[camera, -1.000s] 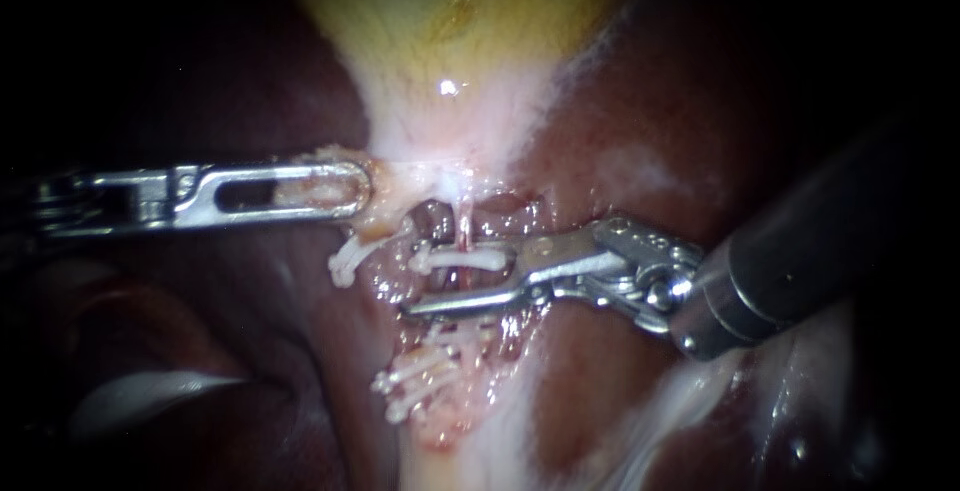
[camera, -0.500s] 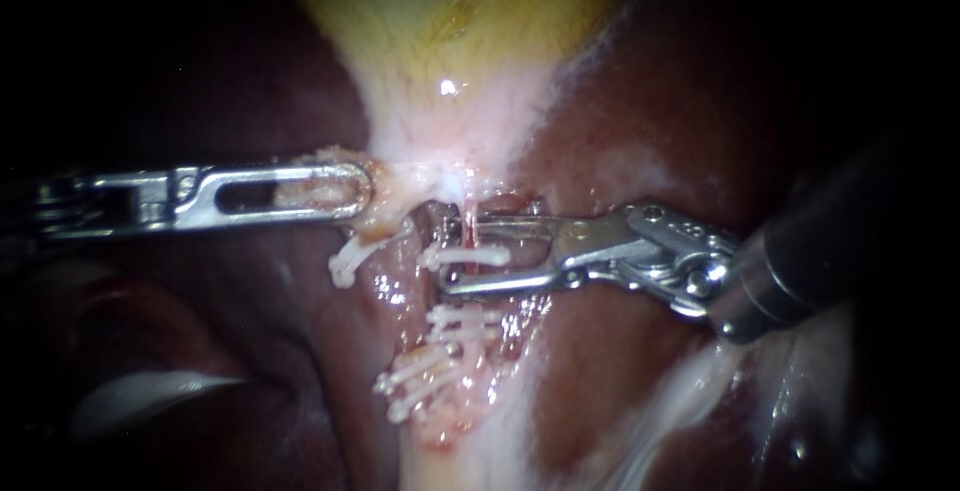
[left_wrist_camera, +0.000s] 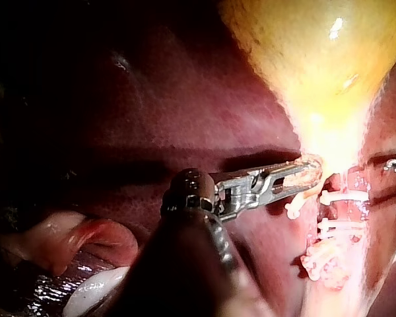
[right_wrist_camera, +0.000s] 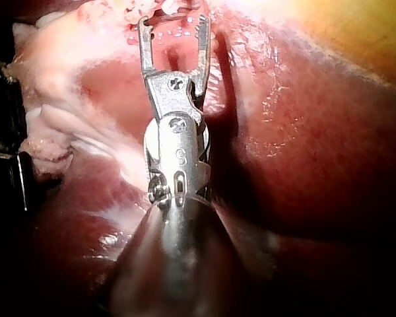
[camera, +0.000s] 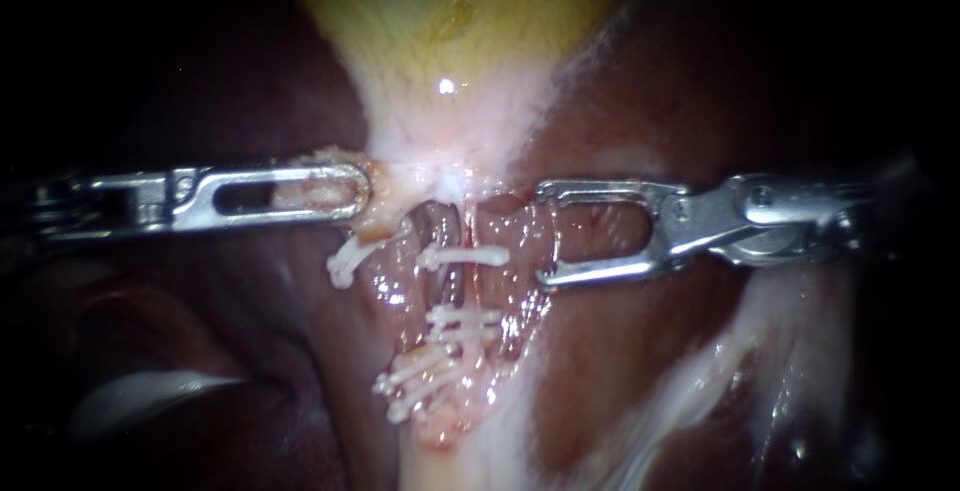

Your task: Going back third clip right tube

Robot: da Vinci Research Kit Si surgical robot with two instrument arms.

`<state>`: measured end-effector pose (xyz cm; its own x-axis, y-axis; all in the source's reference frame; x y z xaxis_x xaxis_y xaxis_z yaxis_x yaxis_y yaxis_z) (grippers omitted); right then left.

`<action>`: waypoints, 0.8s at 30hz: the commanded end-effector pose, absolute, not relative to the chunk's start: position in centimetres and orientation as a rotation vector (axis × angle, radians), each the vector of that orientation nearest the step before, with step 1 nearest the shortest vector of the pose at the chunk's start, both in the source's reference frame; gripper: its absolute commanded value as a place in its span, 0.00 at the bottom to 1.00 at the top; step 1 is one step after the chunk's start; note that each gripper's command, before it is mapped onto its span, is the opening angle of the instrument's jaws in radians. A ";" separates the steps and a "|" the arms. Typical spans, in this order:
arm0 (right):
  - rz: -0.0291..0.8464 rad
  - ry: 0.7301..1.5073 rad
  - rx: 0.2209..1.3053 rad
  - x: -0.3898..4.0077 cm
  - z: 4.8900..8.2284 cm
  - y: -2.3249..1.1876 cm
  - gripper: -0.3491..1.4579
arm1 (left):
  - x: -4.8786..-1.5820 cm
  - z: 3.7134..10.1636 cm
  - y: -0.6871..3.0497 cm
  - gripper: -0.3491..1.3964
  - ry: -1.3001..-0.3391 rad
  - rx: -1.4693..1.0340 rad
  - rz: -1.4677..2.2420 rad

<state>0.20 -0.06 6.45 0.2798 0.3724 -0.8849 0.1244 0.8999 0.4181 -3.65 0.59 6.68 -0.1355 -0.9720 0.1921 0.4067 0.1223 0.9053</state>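
Gallbladder (camera: 450,21): yellow-green, mottled, one bright white glint; fades to whitish pink at its narrow end.
Liver (camera: 640,101): dark maroon to red-brown, wet sheen, streaked with milky white bands on the right side.
Tube (camera: 462,226): pale pink with a thin red line along it.
Clips (camera: 465,254): white, plain; the lower ones sit on raw pink, speckled tissue.
Left instrument (camera: 350,189): bright silver steel, its tip smeared tan and pink.
Right instrument (camera: 545,233): same silver steel, clean; the shaft behind it is dark grey.
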 end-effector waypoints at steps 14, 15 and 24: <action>0.142 1.297 0.471 0.07 6.35 -0.13 0.47 | -3.69 6.73 0.60 0.00 -1.095 0.702 -1.376; 0.142 1.297 0.471 0.06 6.35 -0.13 0.47 | -3.71 6.76 0.60 0.00 -1.095 0.700 -1.376; 0.139 1.298 0.473 -0.01 6.34 -0.14 0.47 | -3.96 7.04 0.56 0.00 -1.102 0.683 -1.377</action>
